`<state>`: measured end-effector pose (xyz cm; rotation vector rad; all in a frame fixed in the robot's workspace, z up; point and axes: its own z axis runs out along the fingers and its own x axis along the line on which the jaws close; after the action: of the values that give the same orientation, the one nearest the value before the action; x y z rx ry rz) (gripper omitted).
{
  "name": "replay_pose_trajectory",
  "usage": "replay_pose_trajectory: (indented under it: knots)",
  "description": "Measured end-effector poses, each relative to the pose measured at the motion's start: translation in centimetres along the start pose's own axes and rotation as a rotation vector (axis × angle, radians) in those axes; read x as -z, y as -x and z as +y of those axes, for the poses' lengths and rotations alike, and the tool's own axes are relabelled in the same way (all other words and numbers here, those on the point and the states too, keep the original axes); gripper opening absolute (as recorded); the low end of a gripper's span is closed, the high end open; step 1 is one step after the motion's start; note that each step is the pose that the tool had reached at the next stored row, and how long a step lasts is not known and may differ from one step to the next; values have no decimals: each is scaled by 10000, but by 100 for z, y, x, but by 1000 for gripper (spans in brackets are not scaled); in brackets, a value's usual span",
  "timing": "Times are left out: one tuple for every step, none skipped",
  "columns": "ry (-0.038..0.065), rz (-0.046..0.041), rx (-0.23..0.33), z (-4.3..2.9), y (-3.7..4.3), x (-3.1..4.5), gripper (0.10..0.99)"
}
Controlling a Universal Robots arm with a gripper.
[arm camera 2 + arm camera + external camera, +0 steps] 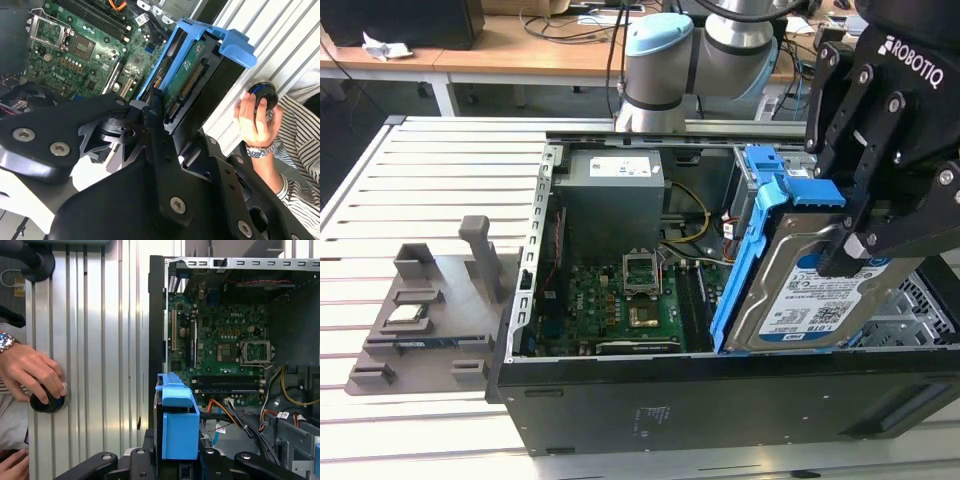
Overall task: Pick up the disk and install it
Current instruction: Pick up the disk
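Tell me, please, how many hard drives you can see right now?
1: the disk, clamped between the fingers and tilted over the open computer case; others may sit hidden inside.

The disk [800, 300], silver with a white-and-blue label in a blue carrier, tilts above the open case [720, 410].

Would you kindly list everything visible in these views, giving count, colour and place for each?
table: one, silver, slatted, under everything
computer case: one, black, open, on the table
motherboard: one, green, inside the case
disk: one, silver in a blue carrier, tilted over the open case, at the exterior view's right
fixture tray: one, grey, on the table at the exterior view's left
knob: one, black, on the table outside the case
person's hands: two, one resting on the knob, the other at the first wrist view's bottom left
robot arm: one, grey and light blue, behind the case
robot's hand: one, black, shut on the disk
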<state>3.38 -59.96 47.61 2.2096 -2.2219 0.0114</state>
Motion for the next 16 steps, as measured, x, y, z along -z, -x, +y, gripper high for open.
replay_pose_trajectory:
  knots:
    - [0, 0, -1, -22, 0, 0, 361]
    - [0, 0, -1, -52, 0, 0, 361]
    - [0, 0, -1, -76, 1, 0, 361]
    - [0, 0, -1, -94, 1, 0, 361]
    - [0, 0, -1, -110, 1, 0, 361]
    - [0, 0, 0, -133, 1, 0, 361]
    - [0, 0, 0, -147, 1, 0, 361]
    - [0, 0, 0, -170, 1, -1, 361]
    - [0, 0, -1, -196, 1, -1, 361]
    - [0, 0, -1, -219, 1, -1, 361]
    - [0, 0, -1, -230, 1, -1, 361]
    - [0, 0, -1, -247, 2, -2, 361]
    - [0, 0, -1, -258, 1, -2, 361]
    - [0, -1, -1, -272, 2, -3, 361]
    - [0, 0, 0, -285, 2, -3, 361]
    - [0, -2, 0, -307, 2, -4, 361]
